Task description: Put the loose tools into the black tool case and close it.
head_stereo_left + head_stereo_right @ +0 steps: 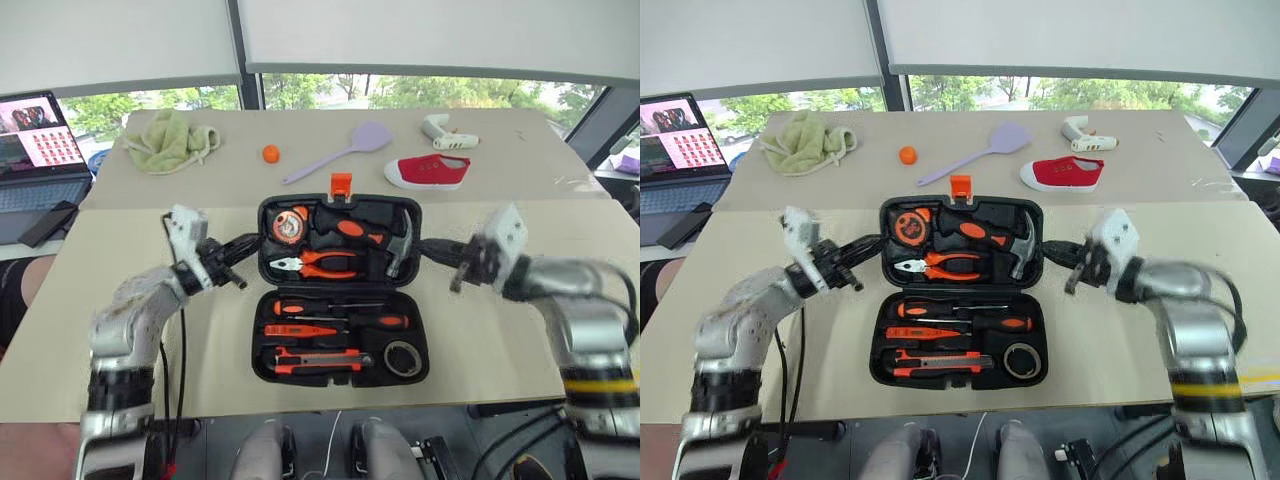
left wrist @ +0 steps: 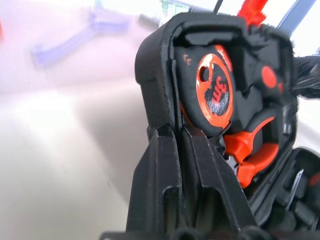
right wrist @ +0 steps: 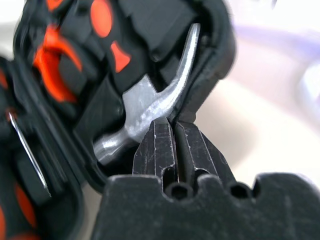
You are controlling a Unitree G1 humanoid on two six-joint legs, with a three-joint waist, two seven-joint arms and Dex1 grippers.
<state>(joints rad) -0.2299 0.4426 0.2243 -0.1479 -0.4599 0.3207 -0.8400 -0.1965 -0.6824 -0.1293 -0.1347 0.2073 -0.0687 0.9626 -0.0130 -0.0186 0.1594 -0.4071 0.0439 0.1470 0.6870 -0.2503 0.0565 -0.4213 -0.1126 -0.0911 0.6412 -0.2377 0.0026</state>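
I have the tool case (image 1: 340, 290) lying open on the table (image 1: 120, 330), directly between my two grippers, with the screwdrivers (image 1: 340, 322), the utility knife (image 1: 315, 361) and the tape roll (image 1: 403, 358) already seated in the near half. So I judge the packing done and the closing in hand.

My left gripper (image 1: 238, 268) is clenched at the left edge of the far half, fingers (image 2: 200, 170) pressed together right against the rim by the tape measure (image 2: 215, 92); I cannot tell whether any rim sits between them. My right gripper (image 1: 447, 258) is likewise clenched at the right edge, tips meeting just by the hammer (image 3: 155, 100).

To close it well, I think both sides should lift evenly, so the far half swings over the hinge without twisting. The orange latch (image 1: 341, 184) lies beyond both grippers, on the far edge, and must come down squarely onto the near rim. I would watch the pliers (image 1: 320, 264) and hammer: if they slip from their slots, the shell will not shut.
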